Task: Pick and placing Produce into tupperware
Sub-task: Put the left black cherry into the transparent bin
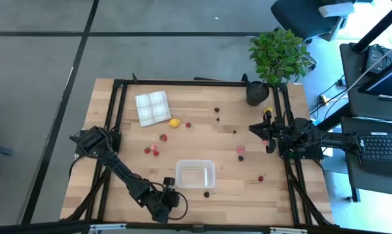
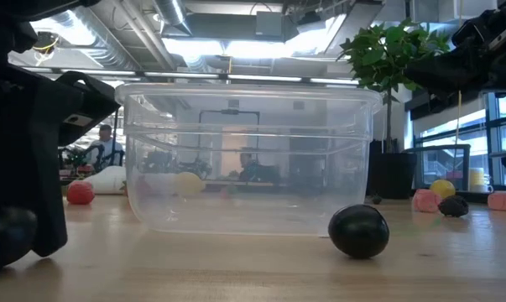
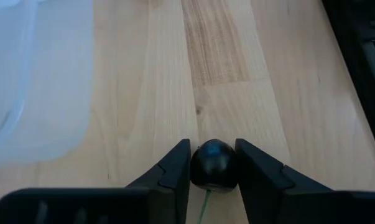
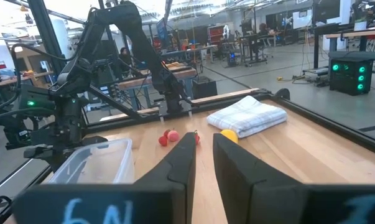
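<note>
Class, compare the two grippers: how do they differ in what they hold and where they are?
The left gripper has its jaws shut on a dark berry at the table's front edge, by the tub. The right gripper holds nothing, jaws slightly apart, at the table's right side. Both are dark, with two fingers.

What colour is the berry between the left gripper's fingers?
Black, glossy berry, clearest in the left wrist view.

The left gripper (image 1: 171,189) sits just left of the tupperware (image 1: 196,174), a dark berry (image 3: 213,164) between its fingers; another berry (image 1: 207,194) lies right of it.
</note>
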Robot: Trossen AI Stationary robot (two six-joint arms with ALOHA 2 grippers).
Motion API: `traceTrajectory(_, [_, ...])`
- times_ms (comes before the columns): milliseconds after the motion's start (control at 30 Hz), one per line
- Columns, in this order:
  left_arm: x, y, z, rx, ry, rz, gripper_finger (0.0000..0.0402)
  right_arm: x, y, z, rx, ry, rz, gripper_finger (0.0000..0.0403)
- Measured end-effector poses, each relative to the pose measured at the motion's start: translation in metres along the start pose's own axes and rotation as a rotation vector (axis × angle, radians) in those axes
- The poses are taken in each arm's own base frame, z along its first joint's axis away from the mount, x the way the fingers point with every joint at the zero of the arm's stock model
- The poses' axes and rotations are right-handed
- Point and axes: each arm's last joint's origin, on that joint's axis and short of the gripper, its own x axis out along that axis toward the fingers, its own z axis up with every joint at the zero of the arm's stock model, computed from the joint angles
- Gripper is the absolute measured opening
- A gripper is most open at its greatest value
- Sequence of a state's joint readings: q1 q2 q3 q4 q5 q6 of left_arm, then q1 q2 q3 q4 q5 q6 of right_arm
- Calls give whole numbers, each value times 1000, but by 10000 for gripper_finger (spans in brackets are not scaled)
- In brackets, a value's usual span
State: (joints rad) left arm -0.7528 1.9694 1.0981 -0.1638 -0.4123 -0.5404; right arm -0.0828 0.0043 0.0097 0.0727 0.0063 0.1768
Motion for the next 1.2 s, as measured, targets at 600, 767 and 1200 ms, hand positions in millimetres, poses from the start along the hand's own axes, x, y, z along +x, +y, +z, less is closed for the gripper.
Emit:
traceTrajectory(600, [-84,22,47,-45,-254,43,111,0,0,0,-2,3,-1,60])
traceTrajectory(767, [-82,50,62,-17,-301,203,106,0,0,0,-2,3,-1,60])
traceTrajectory(1200, [-46,118,85,-169,-170,45,118,0,0,-1,-3,13,-3,60])
